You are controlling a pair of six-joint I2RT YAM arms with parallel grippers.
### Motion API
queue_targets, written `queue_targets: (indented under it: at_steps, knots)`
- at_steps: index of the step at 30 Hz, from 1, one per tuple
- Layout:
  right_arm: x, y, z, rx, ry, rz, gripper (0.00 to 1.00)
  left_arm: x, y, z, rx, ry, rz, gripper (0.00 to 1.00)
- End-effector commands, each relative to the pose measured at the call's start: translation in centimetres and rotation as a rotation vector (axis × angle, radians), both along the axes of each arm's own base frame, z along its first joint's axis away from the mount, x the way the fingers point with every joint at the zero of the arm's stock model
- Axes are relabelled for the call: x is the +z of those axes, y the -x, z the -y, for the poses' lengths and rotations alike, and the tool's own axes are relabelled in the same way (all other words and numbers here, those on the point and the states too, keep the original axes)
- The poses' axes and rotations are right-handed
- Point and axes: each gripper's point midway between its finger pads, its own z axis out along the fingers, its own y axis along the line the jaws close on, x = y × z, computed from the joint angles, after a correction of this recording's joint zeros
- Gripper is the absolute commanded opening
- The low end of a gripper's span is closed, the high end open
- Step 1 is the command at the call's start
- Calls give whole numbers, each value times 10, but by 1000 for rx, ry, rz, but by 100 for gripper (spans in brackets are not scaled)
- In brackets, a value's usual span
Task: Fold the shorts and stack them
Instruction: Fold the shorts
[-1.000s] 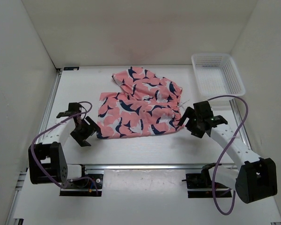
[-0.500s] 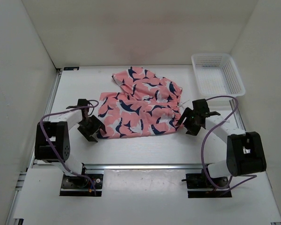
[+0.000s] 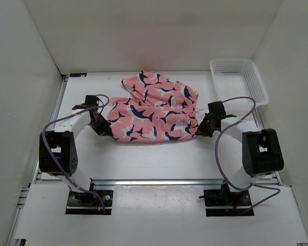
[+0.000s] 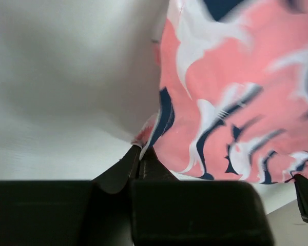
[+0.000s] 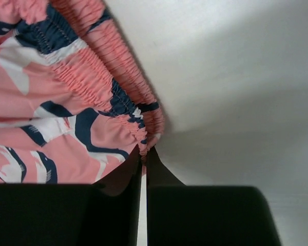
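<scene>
The salmon-pink shorts (image 3: 153, 114) with navy-and-white shark shapes lie spread across the middle of the table. My left gripper (image 3: 103, 128) is shut on their left corner; in the left wrist view the fabric edge (image 4: 149, 134) is pinched between the closed jaws of that gripper (image 4: 140, 151). At the right edge of the shorts, my right gripper (image 3: 199, 128) is shut on the gathered elastic waistband (image 5: 138, 128), with the cloth squeezed at the tips of the gripper (image 5: 145, 151). The left held corner is lifted slightly off the table.
A white plastic mesh basket (image 3: 239, 81) stands at the back right corner of the table. White walls enclose the table on three sides. Purple cables loop from both arms.
Both grippers moved inward and forward onto the near corners of the shorts and shut on them. The near edge of the shorts has been drawn up and the cloth has shifted a little toward the back.
</scene>
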Motion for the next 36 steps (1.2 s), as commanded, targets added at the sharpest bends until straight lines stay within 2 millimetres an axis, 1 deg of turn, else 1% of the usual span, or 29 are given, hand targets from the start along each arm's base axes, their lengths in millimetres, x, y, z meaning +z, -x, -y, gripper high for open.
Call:
queue_targets:
  at_steps: [1, 2, 3, 4, 5, 6, 7, 8, 9, 10, 11, 12, 14, 15, 17, 18, 20, 21, 22, 23, 24, 25, 27, 28, 30, 32, 34, 35, 36]
  knots:
    - [53, -48, 4, 0, 41, 143, 0, 70, -38, -7, -38, -54, 201, 10]
    - [77, -56, 6, 1, 52, 198, 0, 107, -58, -15, -39, -102, 295, 10]
    - [98, -64, 8, 2, 70, 239, 0, 130, -63, -19, -39, -126, 340, 10]
    - [115, -64, 12, 8, 93, 249, 0, 145, -61, -23, -40, -152, 337, 10]
    - [169, -79, 12, 23, 104, 373, 0, 171, -65, -27, -36, -173, 391, 10]
    - [195, -83, 14, 30, 116, 424, 0, 226, -78, -32, -17, -202, 520, 10]
    - [245, -86, 15, 53, 127, 515, 0, 246, -74, -36, -16, -221, 540, 10]
    - [266, -86, 14, 75, 131, 552, 0, 275, -74, -41, 5, -230, 602, 10]
    - [291, -82, 11, 103, 117, 594, 0, 329, -73, -46, 38, -236, 735, 10]
    - [313, -77, 10, 119, 115, 633, 0, 355, -70, -46, 48, -233, 804, 10]
    - [345, -70, 11, 142, 125, 685, 0, 378, -64, -50, 65, -235, 860, 10]
    - [364, -62, 12, 154, 124, 723, 0, 421, -49, -51, 81, -229, 970, 10]
    - [404, -39, 12, 180, 127, 817, 0, 458, -28, -51, 95, -224, 1073, 10]
    - [417, -30, 12, 197, 121, 849, 0, 491, -7, -56, 119, -225, 1170, 10]
    - [448, -2, 15, 205, 116, 923, 0, 515, 20, -59, 138, -226, 1249, 10]
    - [457, 7, 18, 209, 123, 947, 0, 539, 46, -59, 150, -222, 1334, 10]
    - [486, 35, 22, 213, 120, 1030, 0, 552, 73, -67, 191, -246, 1374, 10]
    - [498, 49, 23, 217, 111, 1065, 0, 569, 99, -70, 217, -251, 1442, 10]
    - [503, 54, 25, 221, 118, 1077, 0, 575, 112, -72, 231, -254, 1473, 10]
    - [515, 70, 29, 225, 128, 1109, 0, 581, 124, -72, 235, -251, 1502, 10]
    - [519, 76, 30, 224, 128, 1114, 0, 588, 143, -74, 254, -255, 1543, 10]
    - [522, 81, 29, 232, 121, 1121, 0, 594, 155, -76, 268, -257, 1573, 10]
    - [529, 96, 32, 229, 120, 1145, 0, 600, 168, -78, 285, -259, 1607, 10]
    - [526, 97, 32, 231, 121, 1132, 0, 607, 181, -80, 300, -259, 1643, 10]
    - [529, 109, 35, 228, 120, 1149, 0, 609, 184, -80, 295, -270, 1652, 10]
    - [525, 108, 36, 220, 127, 1139, 0, 605, 179, -81, 289, -279, 1635, 10]
    - [511, 97, 40, 197, 151, 1090, 0, 597, 164, -81, 275, -293, 1593, 10]
    - [504, 93, 42, 189, 160, 1069, 0, 583, 138, -79, 244, -306, 1524, 10]
    - [496, 88, 44, 177, 174, 1045, 0, 575, 126, -79, 236, -309, 1486, 10]
